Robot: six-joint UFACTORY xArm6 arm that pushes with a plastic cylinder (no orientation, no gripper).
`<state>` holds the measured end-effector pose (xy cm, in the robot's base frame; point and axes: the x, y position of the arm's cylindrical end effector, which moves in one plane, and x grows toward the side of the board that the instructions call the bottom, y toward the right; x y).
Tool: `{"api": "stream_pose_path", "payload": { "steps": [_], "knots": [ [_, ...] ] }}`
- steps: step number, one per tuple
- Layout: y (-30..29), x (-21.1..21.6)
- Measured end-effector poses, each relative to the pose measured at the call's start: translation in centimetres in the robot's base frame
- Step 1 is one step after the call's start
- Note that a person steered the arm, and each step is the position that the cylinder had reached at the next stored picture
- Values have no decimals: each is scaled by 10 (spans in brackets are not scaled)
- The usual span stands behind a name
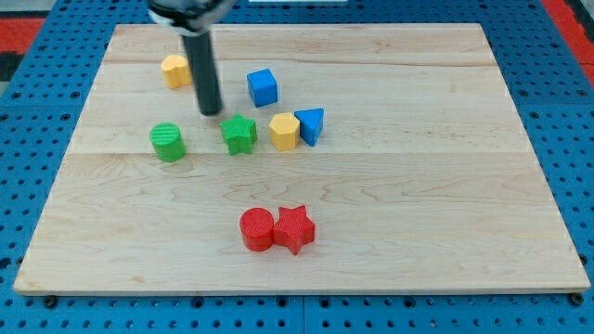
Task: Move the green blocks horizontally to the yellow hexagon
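Broadly, the wooden board (390,186) fills most of the view, lying on a blue pegboard surface (37,102). Next in size is my dark rod, coming down from the view's top, with my tip (212,112) resting on the board's upper-left part. It is a bare rod end (no jaws or fingers to open or close), and it holds nothing and touches no block.

From my tip, the green star (239,134) sits just beside it at about four o'clock, and the green cylinder (168,142) lies near at about eight o'clock. The yellow hexagon (284,131) stands at three o'clock from the green star, close but apart from it, roughly level with both green blocks. Touching the hexagon's three o'clock side is the blue triangle (312,125). A blue cube (263,87) stands at about two o'clock from my tip, and a second yellow block (174,70), its shape unclear behind the rod, is at about ten o'clock.

Well apart, at six o'clock from the group, the red cylinder (257,229) and red star (294,228) touch side by side.
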<state>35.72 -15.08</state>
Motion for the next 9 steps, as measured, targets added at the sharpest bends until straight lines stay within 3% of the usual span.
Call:
{"api": "stream_pose_path", "payload": {
  "steps": [1,2,4,5,6,7,8,9],
  "knots": [
    [-106,-4],
    [-146,35],
    [-73,101],
    [-3,93],
    [15,92],
    [-67,60],
    [-50,44],
    [-8,107]
  ]
}}
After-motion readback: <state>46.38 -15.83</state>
